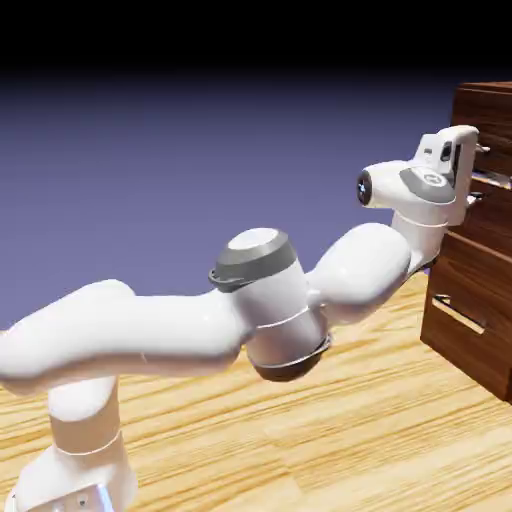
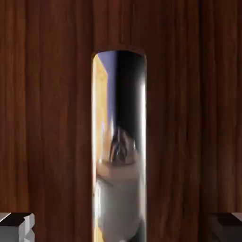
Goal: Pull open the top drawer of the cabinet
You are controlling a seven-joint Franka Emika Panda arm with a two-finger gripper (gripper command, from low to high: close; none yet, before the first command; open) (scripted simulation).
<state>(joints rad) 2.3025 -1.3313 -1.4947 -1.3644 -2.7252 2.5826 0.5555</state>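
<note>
The top drawer (image 1: 492, 130) sits high in the cabinet (image 1: 470, 300) at my exterior view's right edge. Its silver handle (image 2: 119, 142) lies between my gripper (image 1: 478, 172) fingers (image 2: 16, 227), which stand apart on either side without touching it.

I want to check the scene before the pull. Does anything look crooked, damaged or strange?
Nothing stands out. The cabinet stands upright, both drawer fronts look flush, and the top drawer's silver handle sits centred between the hand's fingertips, apart from both.
</note>
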